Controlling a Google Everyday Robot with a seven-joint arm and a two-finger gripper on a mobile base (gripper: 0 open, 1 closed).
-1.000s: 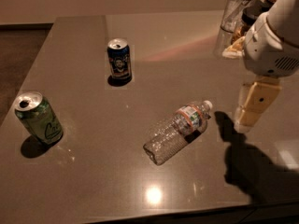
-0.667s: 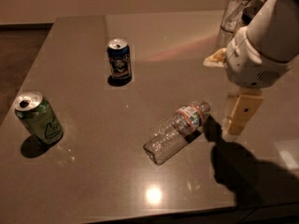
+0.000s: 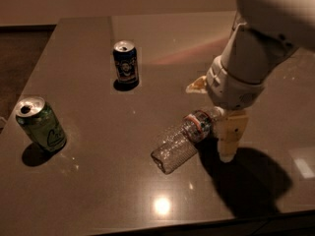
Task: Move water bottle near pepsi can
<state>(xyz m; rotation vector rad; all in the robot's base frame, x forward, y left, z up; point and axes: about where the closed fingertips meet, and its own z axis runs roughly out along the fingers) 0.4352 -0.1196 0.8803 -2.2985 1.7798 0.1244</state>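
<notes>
Low over the right half of the table [image 3: 88,191]: the gripper [image 3: 209,122], hung from a bulky white arm [image 3: 266,38] filling the upper right corner. Spread wide, with one tan finger [image 3: 230,136] pointing down at the tabletop just right of the water bottle [image 3: 179,144] and the other finger [image 3: 197,85] sticking out up and to the left, beyond the bottle's top. Straddles the cap end of the bottle without any firm hold on it. No telling whether the lower finger touches the plastic.

Lying on its side right of the table's middle, that bottle. Clear ribbed body toward the front left, label with its red band toward the gripper, cap partly hidden under the wrist. Well apart from the pepsi can [image 3: 126,63], upright farther back and to the left, silver top showing.

Near the left edge, a green can [image 3: 40,124], standing, well apart from both bottle and pepsi can.

On the glossy surface, a dark shadow [image 3: 256,181] below the arm and a bright spot of reflected light [image 3: 161,205] near the front edge.
</notes>
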